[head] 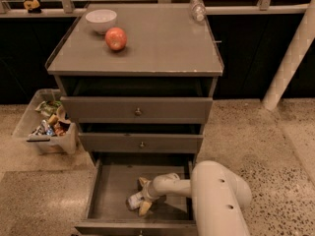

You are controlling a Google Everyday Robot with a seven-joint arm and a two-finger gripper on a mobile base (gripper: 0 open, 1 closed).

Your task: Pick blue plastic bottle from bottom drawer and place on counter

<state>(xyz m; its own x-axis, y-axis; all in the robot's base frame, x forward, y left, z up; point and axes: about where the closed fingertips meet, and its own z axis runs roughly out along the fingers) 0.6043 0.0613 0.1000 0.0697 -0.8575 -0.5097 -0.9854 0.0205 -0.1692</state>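
Blue plastic bottle — small, clear, with a pale label — lies on its side on the floor of the grey metal bottom drawer, which stands pulled out. The two-finger gripper is down inside that drawer, reaching in from the right on a fat white arm. Its tan fingers are spread, one on the far side of the bottle and one on the near side, with the bottle between them. Whether the pads touch it I cannot tell.

Directly above the gripper the two upper grey drawers are closed, the middle one and the top one, each with a small round knob. Higher still is the flat grey counter. On it, up and to the left of the gripper, a red apple sits just beside a white bowl. A clear ribbed bottle lies at the back right corner, well apart from both.

Off to the gripper's left, on the speckled floor, stands a translucent plastic bin full of snack packets — and far to its right rises a white pillar.
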